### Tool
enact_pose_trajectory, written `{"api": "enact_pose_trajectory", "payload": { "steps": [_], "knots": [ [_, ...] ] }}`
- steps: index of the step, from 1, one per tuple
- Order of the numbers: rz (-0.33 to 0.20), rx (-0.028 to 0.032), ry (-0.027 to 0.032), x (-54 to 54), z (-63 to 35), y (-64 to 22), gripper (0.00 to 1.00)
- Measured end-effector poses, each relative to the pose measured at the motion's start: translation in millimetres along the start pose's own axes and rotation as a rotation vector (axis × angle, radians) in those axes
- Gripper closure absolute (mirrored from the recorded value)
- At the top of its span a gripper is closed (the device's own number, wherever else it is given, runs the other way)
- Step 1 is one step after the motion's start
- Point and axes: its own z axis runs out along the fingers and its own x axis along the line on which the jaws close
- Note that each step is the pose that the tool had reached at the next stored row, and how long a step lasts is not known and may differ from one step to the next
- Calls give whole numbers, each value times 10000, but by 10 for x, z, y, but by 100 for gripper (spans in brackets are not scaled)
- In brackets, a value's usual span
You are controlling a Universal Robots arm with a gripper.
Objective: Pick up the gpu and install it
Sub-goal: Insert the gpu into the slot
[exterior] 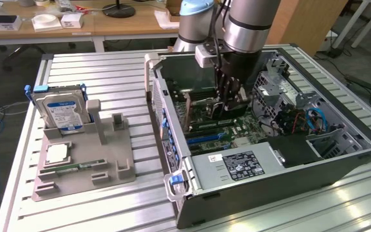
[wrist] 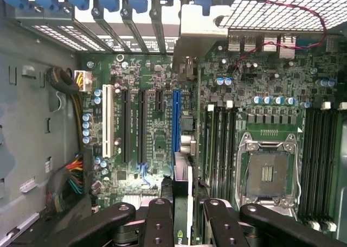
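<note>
- Wrist view: the claw is clamped on the graphics card. A dark finger sits on each side of the card, which is seen edge-on.
- The card is inside the computer case, just over the main board. Its thin edge runs in line with the long blue slot. Whether it already touches the slot I cannot tell.
- Step in hand, as I judge it: the pick is done and the card is being fitted to its slot.
- Seating it likely calls for the card's edge to be square along the slot and pressed straight in, with its metal end meeting the rear openings by the blue clips.
- Room beside the card is tight. Black slots lie near one side and the memory slots just beside the other, with the processor socket beyond them.
- In the exterior view the arm reaches down at upper middle of the frame, between the case's rear wall and the drive cage. The power supply closes off the lower end.
- Loose red and yellow wires sit near the board's edge, apart from the card.
- At the exterior view's left, well apart from the case, a hard drive stands in a grey holder on the slatted table.
</note>
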Motion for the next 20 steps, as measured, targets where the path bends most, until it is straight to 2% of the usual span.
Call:
{"api": "enact_pose_trajectory", "payload": {
  "steps": [20],
  "knots": [
    [-13,-21,0,25,138,71,74]
  ]
}}
